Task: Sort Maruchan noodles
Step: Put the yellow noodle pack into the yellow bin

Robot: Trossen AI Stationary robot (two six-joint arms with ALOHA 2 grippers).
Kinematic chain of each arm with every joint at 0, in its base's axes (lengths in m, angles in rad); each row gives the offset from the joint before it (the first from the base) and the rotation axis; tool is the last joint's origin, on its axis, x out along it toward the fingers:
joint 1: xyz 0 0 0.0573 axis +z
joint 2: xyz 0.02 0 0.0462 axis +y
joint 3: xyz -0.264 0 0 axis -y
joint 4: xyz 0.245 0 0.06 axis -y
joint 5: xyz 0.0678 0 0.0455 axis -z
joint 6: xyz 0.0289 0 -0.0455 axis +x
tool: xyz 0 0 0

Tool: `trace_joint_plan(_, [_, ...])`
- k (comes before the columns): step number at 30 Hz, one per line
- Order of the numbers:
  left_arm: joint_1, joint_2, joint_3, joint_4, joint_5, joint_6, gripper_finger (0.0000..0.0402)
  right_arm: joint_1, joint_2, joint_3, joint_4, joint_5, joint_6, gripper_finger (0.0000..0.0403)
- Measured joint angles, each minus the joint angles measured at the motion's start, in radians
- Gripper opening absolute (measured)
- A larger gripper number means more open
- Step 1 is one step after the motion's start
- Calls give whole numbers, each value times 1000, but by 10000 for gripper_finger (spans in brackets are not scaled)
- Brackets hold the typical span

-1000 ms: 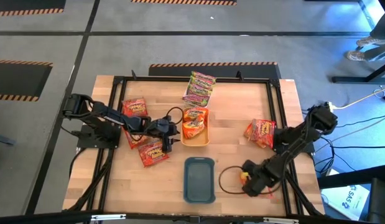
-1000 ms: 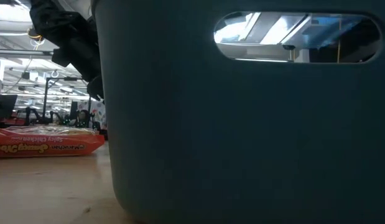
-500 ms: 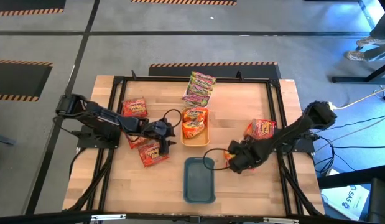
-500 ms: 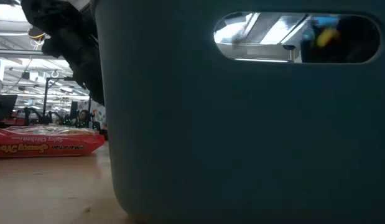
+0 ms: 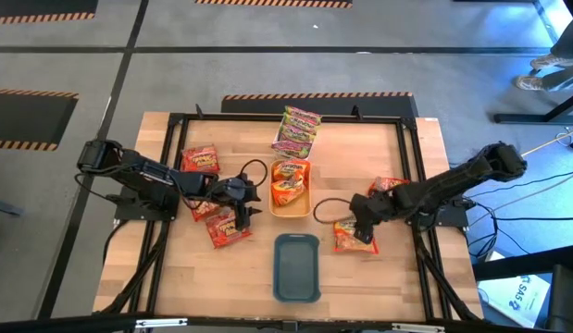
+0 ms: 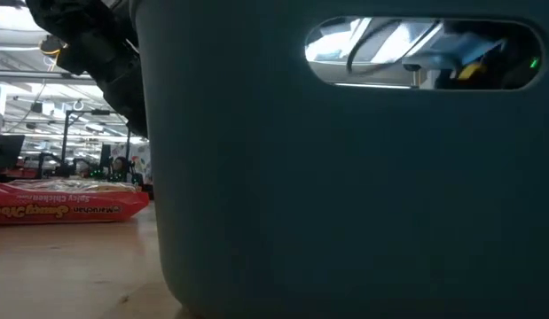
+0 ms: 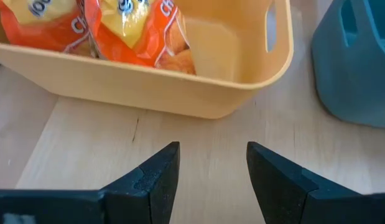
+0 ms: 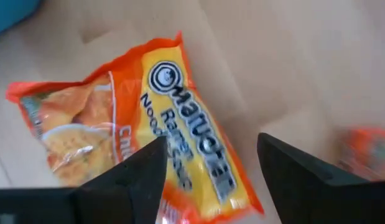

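Wooden table (image 5: 351, 157), black frame round it.

Trays:
- Yellow-orange tray (image 5: 291, 211), centre of table; holds orange Maruchan pkts (image 5: 288, 185). Left wrist view shows same tray (image 7: 180, 81) w/ orange pkts (image 7: 136, 31) lying inside against one wall, rest of tray floor bare.
- Teal tray (image 5: 296, 268), nearer front edge, just below the yellow-orange one; nothing seen in it from above. In low view its dark wall (image 6: 345, 195) fills most of the frame, handle slot near top.

Noodle pkts:
- Green-pink pkts (image 5: 297, 130), stacked/overlapping in white tray at far edge, centre.
- Red pkt (image 5: 200, 160), left side, by left arm.
- Red pkt (image 5: 226, 226), left-front, just below left gripper; prob. the same one seen edge-on in low view (image 6: 66, 202), flat on table.
- More red showing under left arm, approx. (image 5: 202, 209); partly hidden.
- Orange pkt (image 5: 353, 239), right of teal tray, flat on table, directly under right gripper.
- Red-orange pkt(s) (image 5: 386, 185), right side, mostly hidden by right arm.

Grippers:
- Left gripper (image 5: 248, 194): low over table, just beside left wall of yellow-orange tray. Fingers (image 7: 152, 180) apart, nothing between them, bare wood below.
- Right gripper (image 5: 360, 218): above the orange pkt (image 8: 148, 130), label side up. Fingers (image 8: 127, 177) apart, straddling the pkt's end; contact w/ pkt – cannot tell.
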Motion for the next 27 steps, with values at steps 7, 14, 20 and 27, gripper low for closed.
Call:
trace_joint_plan(7, [2, 0, 0, 14, 0, 13, 183, -166, 9, -142, 276, -288, -180, 234])
trace_joint_plan(14, [1, 0, 0, 30, -5, 21, 183, -189, 11, -172, 320, -344, -208, 234])
trace_joint_plan(20, [1, 1, 0, 29, -6, 36, 183, -190, 65, -170, 356, -355, -208, 213])
trace_joint_plan(27, [2, 1, 0, 30, -6, 63, 183, -190, 105, -168, 373, -358, -206, 141])
